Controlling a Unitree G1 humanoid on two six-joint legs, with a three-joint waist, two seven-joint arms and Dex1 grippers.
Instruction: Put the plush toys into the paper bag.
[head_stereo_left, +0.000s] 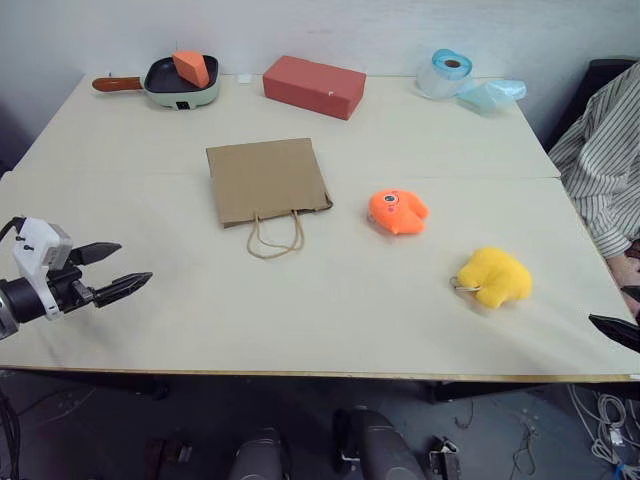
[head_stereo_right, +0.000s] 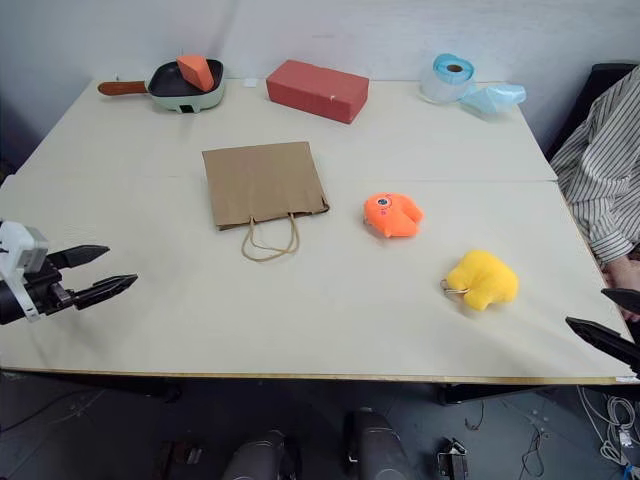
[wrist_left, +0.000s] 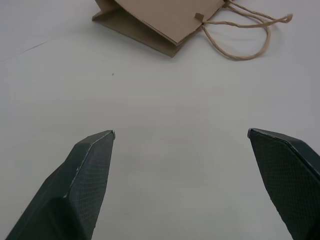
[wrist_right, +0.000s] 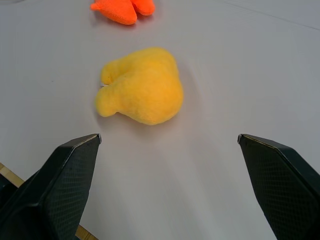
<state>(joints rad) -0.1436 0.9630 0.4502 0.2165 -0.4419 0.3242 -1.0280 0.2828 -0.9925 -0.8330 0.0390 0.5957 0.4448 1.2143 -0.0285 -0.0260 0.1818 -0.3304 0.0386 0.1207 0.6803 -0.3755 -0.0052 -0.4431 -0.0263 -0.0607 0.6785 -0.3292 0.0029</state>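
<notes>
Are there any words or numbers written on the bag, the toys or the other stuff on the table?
None can be read.
Paper bag: plain brown, no print.
Orange toy and yellow toy: no words showing.
Red block: one tiny white spot, too small to read.
Pan: small dark patch on its side, too small to read.

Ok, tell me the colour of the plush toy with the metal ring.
Bright yellow plush toy, clearest in the right wrist view.

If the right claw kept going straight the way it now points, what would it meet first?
Most likely the yellow plush toy, lying on the table just ahead of the open right claw; the orange plush toy lies beyond. Depth is uncertain.
</notes>
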